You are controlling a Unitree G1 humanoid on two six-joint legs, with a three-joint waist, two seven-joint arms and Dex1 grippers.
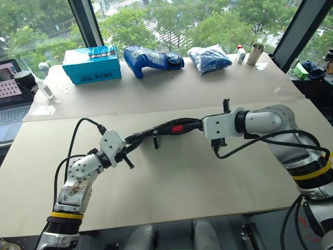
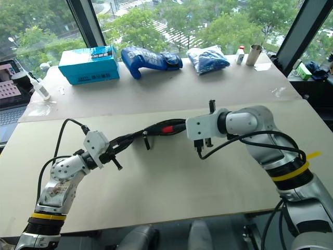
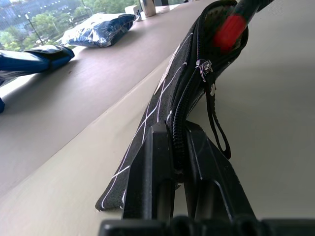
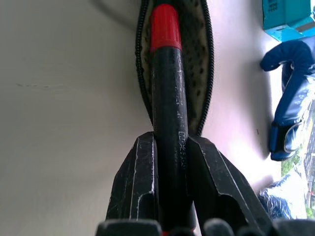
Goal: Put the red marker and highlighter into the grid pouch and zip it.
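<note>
My left gripper (image 3: 178,162) is shut on one end of the grid pouch (image 1: 148,135) and holds it up off the table. The pouch is black with white grid lines. Its zip is open, with the pull and a black strap (image 3: 216,123) hanging down. My right gripper (image 4: 170,152) is shut on the black barrel of the red marker (image 4: 166,93). The marker's red cap (image 1: 178,128) points into the pouch's open mouth (image 4: 199,73), and the tip lies between the zip's two rows. The highlighter is out of view.
Along the far side of the table (image 1: 171,182) lie a teal box (image 1: 92,63), a blue glove (image 1: 151,57), a blue packet (image 1: 209,57) and a metal cup (image 1: 255,53). A laptop (image 1: 10,99) and a small white bottle (image 1: 44,88) sit at the far left.
</note>
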